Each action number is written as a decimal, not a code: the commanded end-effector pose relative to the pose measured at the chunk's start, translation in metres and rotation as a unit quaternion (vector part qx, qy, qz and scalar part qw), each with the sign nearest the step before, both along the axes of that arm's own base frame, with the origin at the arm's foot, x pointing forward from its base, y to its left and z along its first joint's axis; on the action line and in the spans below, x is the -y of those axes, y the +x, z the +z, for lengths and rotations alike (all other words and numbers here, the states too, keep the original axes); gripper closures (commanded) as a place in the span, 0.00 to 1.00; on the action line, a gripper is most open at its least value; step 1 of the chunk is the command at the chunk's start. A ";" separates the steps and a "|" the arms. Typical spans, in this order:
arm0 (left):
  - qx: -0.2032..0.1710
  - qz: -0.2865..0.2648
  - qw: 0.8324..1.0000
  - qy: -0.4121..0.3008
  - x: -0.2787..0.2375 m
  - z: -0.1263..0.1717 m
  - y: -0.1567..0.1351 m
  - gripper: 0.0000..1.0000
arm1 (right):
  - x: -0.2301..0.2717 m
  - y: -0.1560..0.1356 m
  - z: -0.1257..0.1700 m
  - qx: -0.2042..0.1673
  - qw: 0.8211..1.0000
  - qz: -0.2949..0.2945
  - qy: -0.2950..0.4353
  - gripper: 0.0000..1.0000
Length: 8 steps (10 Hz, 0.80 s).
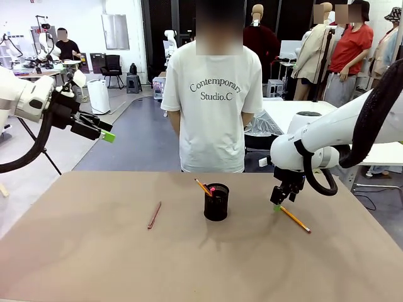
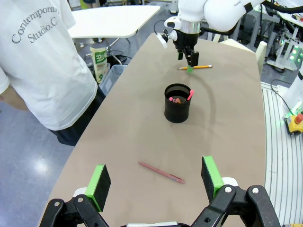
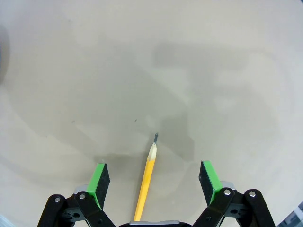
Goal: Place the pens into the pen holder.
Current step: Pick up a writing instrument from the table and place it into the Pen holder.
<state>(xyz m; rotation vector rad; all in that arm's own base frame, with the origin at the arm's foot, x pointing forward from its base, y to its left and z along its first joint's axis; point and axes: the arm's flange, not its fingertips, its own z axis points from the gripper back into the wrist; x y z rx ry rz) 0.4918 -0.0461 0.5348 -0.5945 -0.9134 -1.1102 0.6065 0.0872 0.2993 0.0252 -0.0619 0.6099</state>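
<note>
- While the right fingers [image 1: 278, 200] are hanging spread just above the yellow pencil [image 1: 295, 219] on the bench [image 1: 94, 264], the left fingers [image 1: 108, 136] are hovering high and open; the pen holder [image 1: 216, 202] is standing mid-bench.
- From the left wrist, the reddish-brown pen [image 2: 161, 171] is lying crosswise ahead of those open fingers.
- From the right wrist, the yellow pencil [image 3: 146, 184] is running lengthwise between the spread fingers, tip pointing away.

Holder [image 1: 216, 204] between pens [image 1: 154, 215], at least three inside
</note>
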 end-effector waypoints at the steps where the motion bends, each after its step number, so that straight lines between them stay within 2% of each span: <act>1: 0.001 0.001 1.000 0.000 0.000 0.002 0.000 0.00 | 0.003 0.013 -0.002 -0.001 1.000 -0.011 -0.019 0.00; 6: 0.001 0.001 1.000 0.000 0.000 0.002 0.000 0.00 | 0.009 0.015 -0.006 -0.005 1.000 -0.014 -0.027 0.00; 8: 0.001 0.001 1.000 0.000 0.000 0.002 0.000 0.00 | 0.011 0.015 -0.004 -0.011 1.000 -0.002 -0.028 0.40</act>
